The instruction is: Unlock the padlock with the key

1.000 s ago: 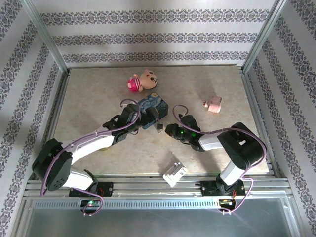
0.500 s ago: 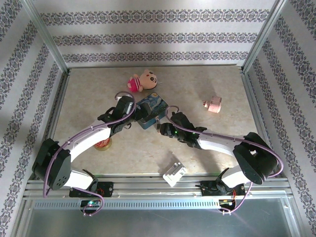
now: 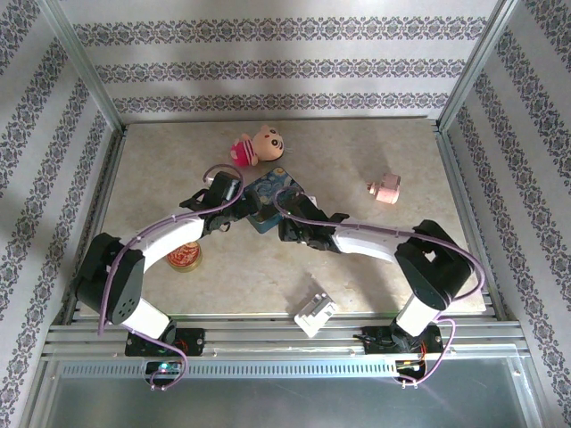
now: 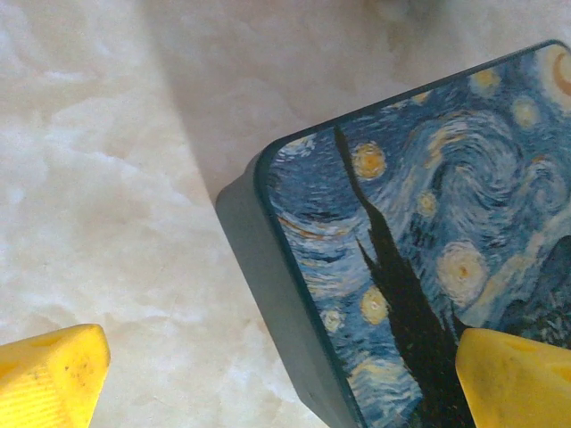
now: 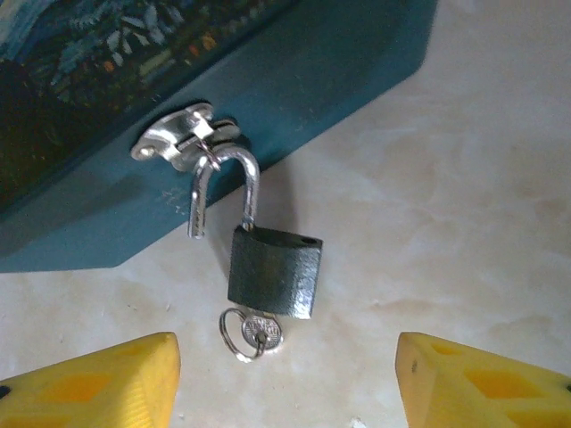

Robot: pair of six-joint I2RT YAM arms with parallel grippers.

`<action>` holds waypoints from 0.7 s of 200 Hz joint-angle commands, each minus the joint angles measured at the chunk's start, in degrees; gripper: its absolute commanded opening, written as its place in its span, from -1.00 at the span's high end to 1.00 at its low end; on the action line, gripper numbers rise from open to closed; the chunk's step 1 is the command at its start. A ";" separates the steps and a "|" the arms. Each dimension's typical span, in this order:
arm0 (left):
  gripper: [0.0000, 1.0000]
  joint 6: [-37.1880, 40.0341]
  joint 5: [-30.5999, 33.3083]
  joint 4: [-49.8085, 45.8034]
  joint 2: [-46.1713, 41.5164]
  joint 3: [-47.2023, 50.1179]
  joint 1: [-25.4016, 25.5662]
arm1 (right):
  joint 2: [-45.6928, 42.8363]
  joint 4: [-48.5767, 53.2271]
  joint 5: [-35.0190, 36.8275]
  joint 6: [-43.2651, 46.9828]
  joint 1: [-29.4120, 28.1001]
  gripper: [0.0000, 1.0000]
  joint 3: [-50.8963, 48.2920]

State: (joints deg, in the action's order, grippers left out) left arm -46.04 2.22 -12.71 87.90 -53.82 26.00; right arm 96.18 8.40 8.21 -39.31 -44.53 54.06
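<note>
— The right gripper (image 5: pixel 285 388)?
— Spread wide, empty. The small dark padlock (image 5: pixel 274 272) hangs on the blue painted tin (image 5: pixel 294 80), near side, thin silvery key (image 5: pixel 259 332) inserted.
— The left gripper (image 4: pixel 281 383)?
— Also spread, straddling the tin's corner.

No legible text, number, brand or sign. The tin (image 4: pixel 401 250) lid carries a painted starry night sky without lettering. The padlock (image 5: pixel 275 270) body shows a plain dark face with no readable marking. The label on the can (image 3: pixel 185 259) is too small to read in the top view.
</note>
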 commanded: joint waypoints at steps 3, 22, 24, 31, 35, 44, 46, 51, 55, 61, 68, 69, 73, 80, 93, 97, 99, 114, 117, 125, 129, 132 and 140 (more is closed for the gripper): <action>-0.99 1.13 1.32 -0.77 1.24 -1.39 -1.08 | 3.10 2.38 1.72 1.65 -0.73 -0.32 3.10; -0.99 1.36 1.14 0.12 2.05 -1.78 -1.12 | 5.31 2.98 1.76 2.09 -0.82 -0.35 4.73; -0.99 1.38 1.21 0.14 2.13 -1.83 -1.12 | 5.50 3.06 1.84 2.12 -0.82 -0.35 4.89; -0.99 1.47 1.36 0.14 2.48 -2.06 -1.04 | 6.19 3.38 2.15 2.22 -0.89 -0.36 5.46; -0.99 1.49 1.46 0.14 2.66 -2.16 -1.04 | 6.45 3.46 2.23 2.29 -0.90 -0.36 5.73; -0.99 1.73 1.71 0.06 3.10 -2.50 -1.05 | 7.08 3.63 2.54 2.39 -0.91 -0.36 6.19; -0.99 1.79 1.77 0.06 3.21 -2.58 -1.06 | 7.22 3.57 2.67 2.44 -0.91 -0.36 6.29; -0.99 1.88 1.95 -0.08 3.48 -2.76 -1.07 | 7.55 3.59 2.84 2.53 -0.99 -0.36 6.52; -0.99 1.96 2.12 -0.12 3.70 -2.86 -1.09 | 7.71 3.56 2.95 2.57 -0.99 -0.36 6.70; -0.99 2.08 2.26 -0.21 4.05 -3.08 -1.06 | 8.16 3.68 3.12 2.70 -0.99 -0.36 6.96; -0.99 2.22 2.43 -0.37 4.40 -3.27 -1.07 | 8.63 3.76 3.26 2.94 -0.99 -0.36 7.35; -0.99 2.25 2.43 -0.42 4.44 -3.29 -1.10 | 8.69 3.74 3.28 2.98 -0.99 -0.36 7.45; -0.99 2.34 2.57 -0.47 4.62 -3.45 -1.04 | 8.96 3.81 3.38 3.13 -0.99 -0.36 7.64; -0.99 2.67 2.62 -0.60 4.95 -3.61 -1.04 | 9.55 4.05 3.60 3.35 -0.99 -0.36 8.03; -0.99 2.96 3.04 -1.07 5.39 -3.78 -1.04 | 10.67 4.75 4.05 3.77 -0.99 -0.38 9.00; -0.99 3.05 3.12 -1.15 5.51 -3.75 -1.07 | 10.95 4.95 4.09 3.93 -0.99 -0.39 9.34; -0.99 3.13 3.14 -1.17 5.52 -3.81 -1.11 | 11.09 5.02 4.14 4.03 -0.99 -0.39 9.49; -0.99 3.33 3.24 -1.26 5.88 -3.79 -1.11 | 12.04 5.49 4.44 4.41 -1.09 -0.41 10.30; -0.99 3.33 3.23 -1.26 5.96 -3.78 -1.07 | 12.22 5.57 4.49 4.49 -1.16 -0.42 10.44; -0.99 3.39 3.10 -1.35 6.12 -3.81 -1.11 | 12.71 5.79 4.54 4.52 -1.17 -0.43 10.77; -0.99 3.37 2.98 -1.36 6.21 -3.83 -1.08 | 12.86 5.86 4.61 4.59 -1.17 -0.43 10.85; -0.99 3.39 2.91 -1.35 6.23 -3.90 -1.05 | 13.06 5.90 4.70 4.59 -1.17 -0.43 10.95; -0.99 3.41 2.71 -1.35 6.40 -3.83 -1.06 | 13.44 5.90 4.93 4.51 -1.17 -0.43 10.97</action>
State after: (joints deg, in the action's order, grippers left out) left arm -43.94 3.73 -12.69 93.19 -56.49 25.69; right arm 108.22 12.21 11.00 -35.79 -44.93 63.46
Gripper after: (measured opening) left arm 0.993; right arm 0.714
